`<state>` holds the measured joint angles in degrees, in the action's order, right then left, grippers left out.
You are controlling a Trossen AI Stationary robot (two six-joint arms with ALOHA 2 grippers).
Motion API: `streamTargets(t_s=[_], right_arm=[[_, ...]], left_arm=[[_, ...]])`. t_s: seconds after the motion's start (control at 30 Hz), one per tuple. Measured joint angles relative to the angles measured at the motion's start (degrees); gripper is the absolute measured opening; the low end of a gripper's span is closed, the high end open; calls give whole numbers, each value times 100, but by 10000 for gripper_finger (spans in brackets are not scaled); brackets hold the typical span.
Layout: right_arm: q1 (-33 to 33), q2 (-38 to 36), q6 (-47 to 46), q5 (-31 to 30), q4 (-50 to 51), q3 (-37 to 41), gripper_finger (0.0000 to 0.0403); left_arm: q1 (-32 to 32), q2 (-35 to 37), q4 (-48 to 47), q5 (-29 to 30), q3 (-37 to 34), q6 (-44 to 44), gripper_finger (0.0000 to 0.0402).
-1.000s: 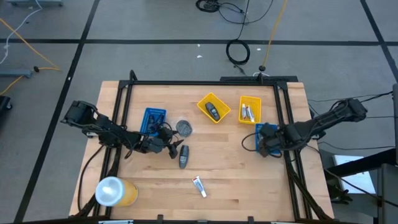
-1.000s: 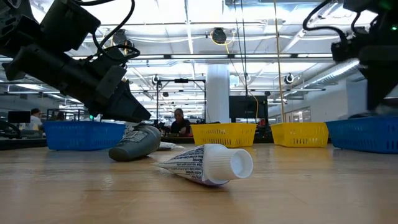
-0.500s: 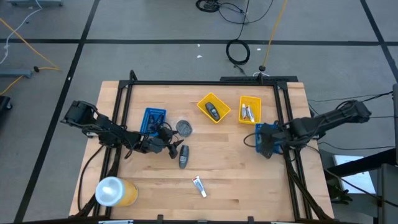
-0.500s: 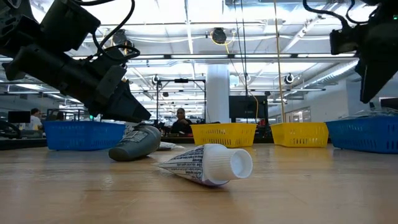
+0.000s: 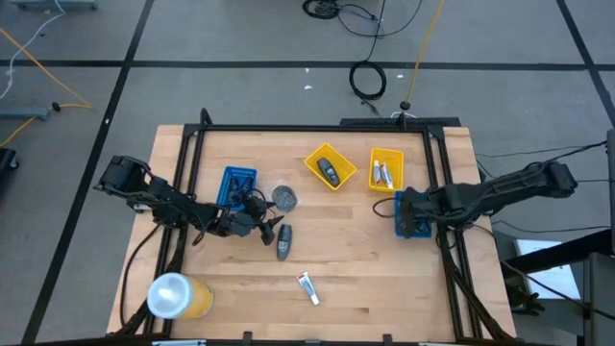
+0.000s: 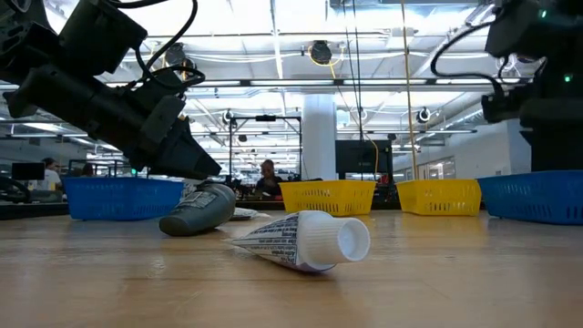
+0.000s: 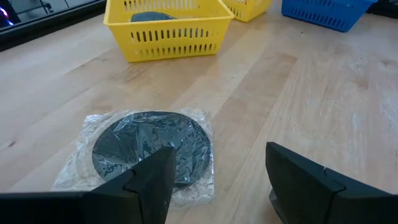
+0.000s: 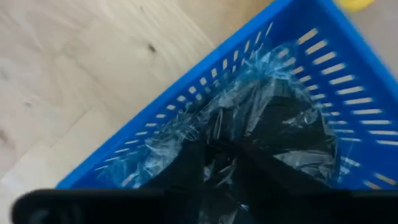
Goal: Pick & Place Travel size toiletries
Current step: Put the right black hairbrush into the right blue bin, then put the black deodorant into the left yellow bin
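A flat grey disc in clear wrap (image 5: 284, 197) (image 7: 149, 149) lies on the table just ahead of my left gripper (image 5: 266, 229) (image 7: 217, 180), which stands open and low, its fingers clear of the wood. A dark oblong bottle (image 5: 283, 243) (image 6: 200, 208) lies beside it toward the near edge. A white tube (image 5: 307, 286) (image 6: 305, 239) lies nearer the front. My right gripper (image 5: 413, 211) points down into the right blue tray (image 5: 411, 231) (image 8: 186, 118), right over a wrapped dark disc (image 8: 280, 124) that lies in it.
Two yellow trays (image 5: 344, 173) (image 5: 397, 159) stand at the back, one with a dark bottle (image 5: 330, 173), one with silvery tubes (image 5: 383, 176). A second blue tray (image 5: 238, 185) is behind my left gripper. An orange cup (image 5: 178, 296) stands at the front left.
My right gripper has risen a little and then sunk down into the right blue tray, tipping slightly. My left arm and the things on the table have kept still.
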<state>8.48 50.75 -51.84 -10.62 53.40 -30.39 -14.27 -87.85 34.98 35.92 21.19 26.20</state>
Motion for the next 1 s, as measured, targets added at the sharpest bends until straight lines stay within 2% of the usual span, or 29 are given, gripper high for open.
streamTargets(t_s=[0.13, 0.27, 0.43, 0.53, 0.63, 0.77, 0.9, 1.0], right_arm=[[-142, 15, 273, 128, -160, 128, 52], [-213, -98, 475, 195, 10, -60, 45], [-215, -323, 669, 181, 233, -477, 68], [-215, -439, 909, 83, -200, -570, 94], [-215, -436, 1549, 36, -1271, -502, 121], [-215, -166, 2613, 441, -3786, -68, 147], [-211, 563, 3592, 977, -6477, 421, 164], [-216, 1349, 4048, 1224, -7722, 514, 178]], left_arm=[[0, 0, -1, 7, 0, -11, 244], [0, 0, 2, 17, 0, -5, 244], [-1, 0, 2, 17, 0, -4, 244], [0, 0, 1, 17, 1, -2, 244], [1, 0, 2, 17, 1, -1, 244], [-1, 0, 1, 15, 0, 17, 244], [-1, 0, 43, 13, 2, 28, 244], [-1, 0, 65, 13, 2, 26, 244]])
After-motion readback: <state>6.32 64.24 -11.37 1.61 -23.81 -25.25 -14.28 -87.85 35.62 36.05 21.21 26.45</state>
